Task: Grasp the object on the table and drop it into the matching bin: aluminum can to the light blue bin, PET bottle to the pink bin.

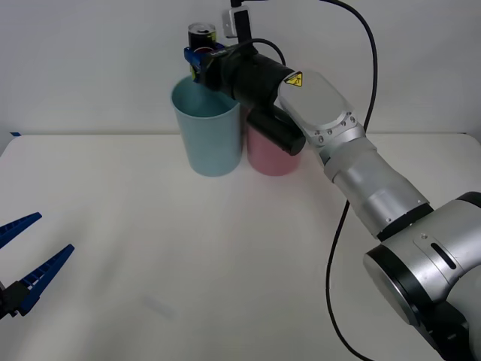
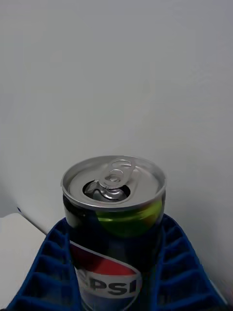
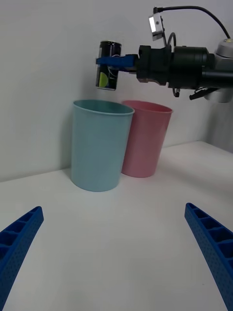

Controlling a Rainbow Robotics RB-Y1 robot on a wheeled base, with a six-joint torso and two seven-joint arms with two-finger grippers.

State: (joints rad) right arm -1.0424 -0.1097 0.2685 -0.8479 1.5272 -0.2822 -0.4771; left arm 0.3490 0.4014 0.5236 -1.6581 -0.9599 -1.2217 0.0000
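The left gripper [image 1: 26,259] waits spread open at the near left of the table [image 1: 150,248]. At the far side, the blue bin [image 1: 207,128] stands touching the pink bin [image 1: 267,154] on its right. The right gripper [image 1: 201,59] clamps the can [image 1: 201,34] upright in the air over the blue bin's mouth.

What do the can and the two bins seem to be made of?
Aluminum can: metal, likely aluminum; shiny silver top with pull tab, glossy printed body. Light blue bin and pink bin: probably plastic; smooth, matte, evenly coloured walls with thin rims.
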